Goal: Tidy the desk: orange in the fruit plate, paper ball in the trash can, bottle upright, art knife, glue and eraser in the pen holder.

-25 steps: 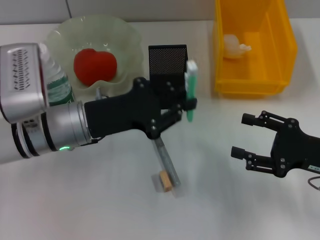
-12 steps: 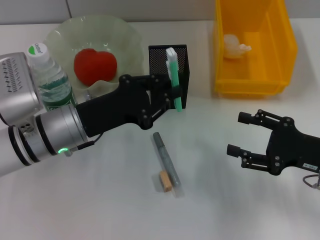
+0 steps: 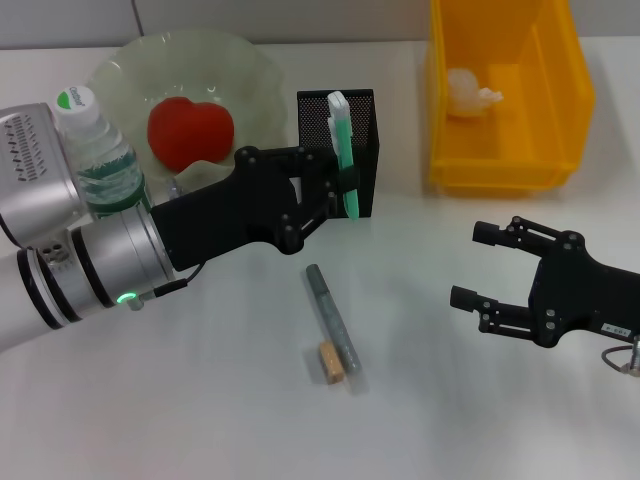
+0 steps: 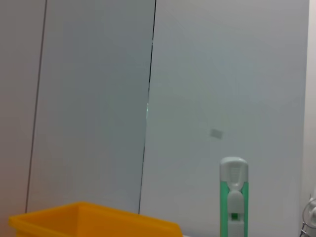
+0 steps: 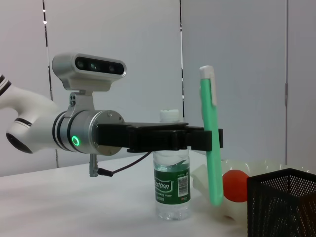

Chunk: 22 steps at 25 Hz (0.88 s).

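My left gripper (image 3: pixel 345 185) is clamped on the green art knife (image 3: pixel 343 150), upright, its tip just beside the pen holder (image 3: pixel 365 125) rim, not clearly inside. Releasing misaligned could tip it onto the bench. My right gripper (image 3: pixel 490 270) hangs apart, idle.

Green-and-white art knife (image 3: pixel 345 155), black mesh pen holder (image 3: pixel 350 130), yellow bin (image 3: pixel 510 160), possibly tan eraser (image 3: pixel 329 361)

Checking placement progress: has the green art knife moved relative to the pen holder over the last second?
Yes. The art knife, shut in the left gripper, shifted leftward and farther back, now just in front of the pen holder.
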Each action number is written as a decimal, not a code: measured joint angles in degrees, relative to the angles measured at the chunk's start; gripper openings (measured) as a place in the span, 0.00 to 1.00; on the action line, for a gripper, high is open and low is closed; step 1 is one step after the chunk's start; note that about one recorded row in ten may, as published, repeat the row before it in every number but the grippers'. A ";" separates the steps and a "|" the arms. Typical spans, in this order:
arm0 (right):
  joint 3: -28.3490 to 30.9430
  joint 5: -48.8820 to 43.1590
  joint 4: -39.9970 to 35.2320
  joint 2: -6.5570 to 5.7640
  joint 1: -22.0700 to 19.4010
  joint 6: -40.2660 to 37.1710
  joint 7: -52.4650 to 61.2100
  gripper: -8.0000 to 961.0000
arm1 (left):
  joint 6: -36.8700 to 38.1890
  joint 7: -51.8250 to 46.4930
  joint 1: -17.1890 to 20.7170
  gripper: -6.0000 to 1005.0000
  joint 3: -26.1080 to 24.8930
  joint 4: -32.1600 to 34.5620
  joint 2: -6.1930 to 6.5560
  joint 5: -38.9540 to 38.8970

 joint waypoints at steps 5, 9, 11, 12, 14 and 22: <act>0.36 0.02 0.00 0.00 0.09 0.00 0.00 0.82 | -0.11 -0.16 -0.40 0.21 0.16 -0.12 0.00 -1.67; 0.44 0.33 0.00 0.00 0.23 0.18 0.00 0.82 | -0.28 -0.16 -0.68 0.21 0.20 -0.30 0.00 -2.13; 0.44 0.43 0.00 0.00 0.23 0.19 0.00 0.82 | -2.68 -0.14 -3.51 0.21 0.20 -2.62 0.00 -4.69; 0.44 0.50 0.00 0.00 0.23 0.19 0.00 0.82 | -2.68 -0.14 -3.51 0.21 0.20 -2.62 0.00 -4.69; 0.44 0.58 0.00 0.01 0.11 0.22 0.00 0.82 | -4.84 -0.11 -5.15 0.21 0.20 -3.18 0.00 -6.41; 0.44 0.78 0.00 0.07 -0.12 0.25 -0.01 0.83 | -7.86 -0.41 -6.64 0.21 0.26 -3.64 0.00 -10.59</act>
